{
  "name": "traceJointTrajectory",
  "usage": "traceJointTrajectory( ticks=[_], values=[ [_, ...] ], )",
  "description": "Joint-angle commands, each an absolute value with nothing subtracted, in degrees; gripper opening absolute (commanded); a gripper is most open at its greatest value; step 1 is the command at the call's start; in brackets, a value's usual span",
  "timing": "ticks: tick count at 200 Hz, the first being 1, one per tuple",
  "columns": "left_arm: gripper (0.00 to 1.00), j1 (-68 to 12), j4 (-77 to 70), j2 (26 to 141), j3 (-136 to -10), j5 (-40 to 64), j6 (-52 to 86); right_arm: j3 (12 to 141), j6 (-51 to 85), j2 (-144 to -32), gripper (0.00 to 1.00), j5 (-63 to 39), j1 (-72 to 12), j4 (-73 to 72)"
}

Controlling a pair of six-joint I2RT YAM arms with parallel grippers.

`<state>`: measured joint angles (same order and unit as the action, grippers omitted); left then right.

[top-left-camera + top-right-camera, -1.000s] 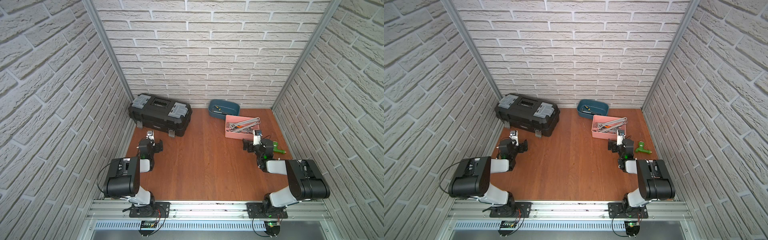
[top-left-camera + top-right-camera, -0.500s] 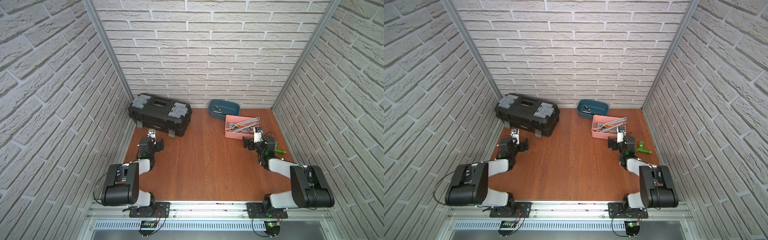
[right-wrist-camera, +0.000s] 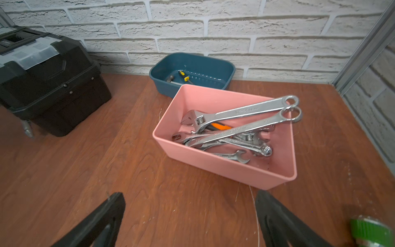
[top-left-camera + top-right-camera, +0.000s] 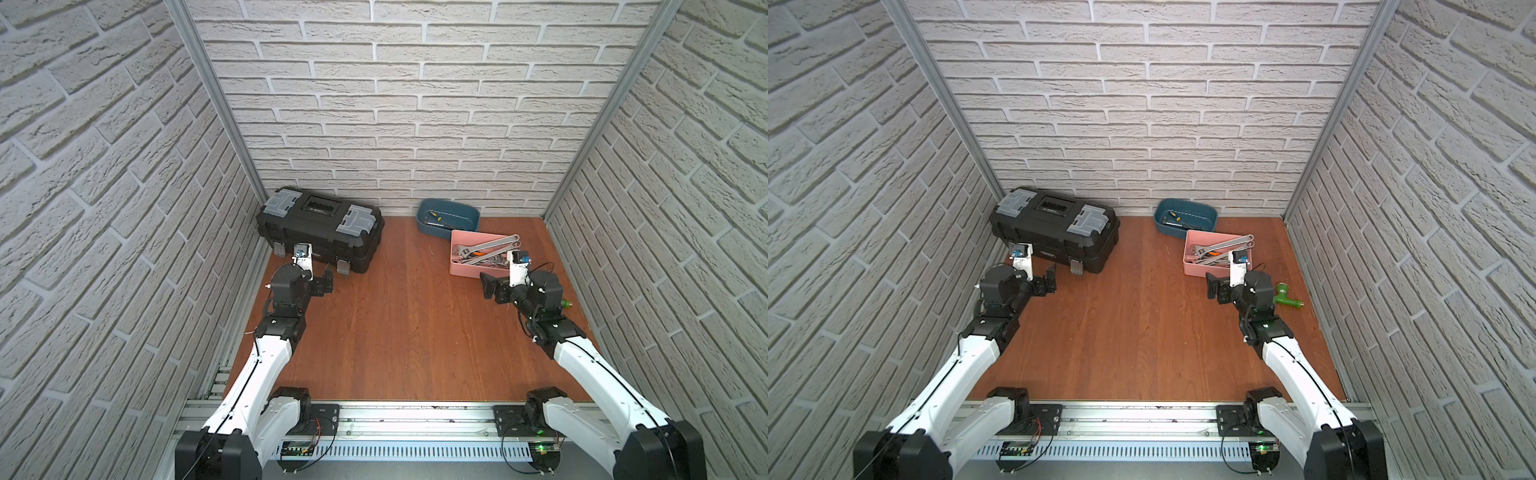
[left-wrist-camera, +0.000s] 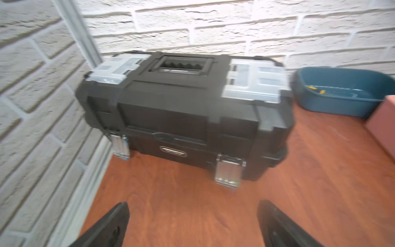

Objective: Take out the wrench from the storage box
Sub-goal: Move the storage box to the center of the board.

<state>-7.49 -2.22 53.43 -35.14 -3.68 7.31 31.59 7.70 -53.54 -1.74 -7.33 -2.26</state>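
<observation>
Both arms have stretched forward since a second ago. In both top views the right gripper (image 4: 493,288) hangs just at six o'clock of the pink storage box (image 4: 456,268), itself at two o'clock on the table (image 4: 407,332); the left gripper (image 4: 326,281) hangs near the black toolbox (image 4: 320,232) at ten o'clock. Left wrist view: jaws wide apart, empty. Right wrist view: jaws wide apart, empty; the wrench (image 3: 239,112) lies atop others inside the box.

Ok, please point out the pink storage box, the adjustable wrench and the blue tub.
pink storage box (image 3: 213,162): right wrist view, on its near outer wall.
adjustable wrench (image 3: 245,111): right wrist view, on its handle.
blue tub (image 3: 162,86): right wrist view, on its outer wall.
</observation>
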Motion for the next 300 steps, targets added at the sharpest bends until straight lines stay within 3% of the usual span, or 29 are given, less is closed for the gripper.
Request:
traceJointTrajectory(
  ticks=[1,58,120,248,300],
  values=[
    [0.98,-11.6,6.3,53.9,-38.1,-3.8,14.8,32.4,18.3,-50.9,0.99,7.5,-10.4,7.2],
    [0.98,-18.7,6.4,62.9,-45.9,1.4,26.2,42.6,40.8,-56.0,0.92,20.5,-13.1,27.1],
    [0.98,-23.9,6.0,67.6,-48.4,3.5,31.1,54.8,58.8,-71.3,0.82,16.8,-10.6,29.9],
    [0.98,-24.1,11.0,73.2,-54.8,4.8,26.2,73.8,72.8,-99.9,0.65,10.3,-6.3,30.6],
    [0.98,-23.9,11.4,74.4,-55.4,5.2,25.6,79.2,73.4,-105.4,0.47,8.1,-5.9,33.0]
  ],
)
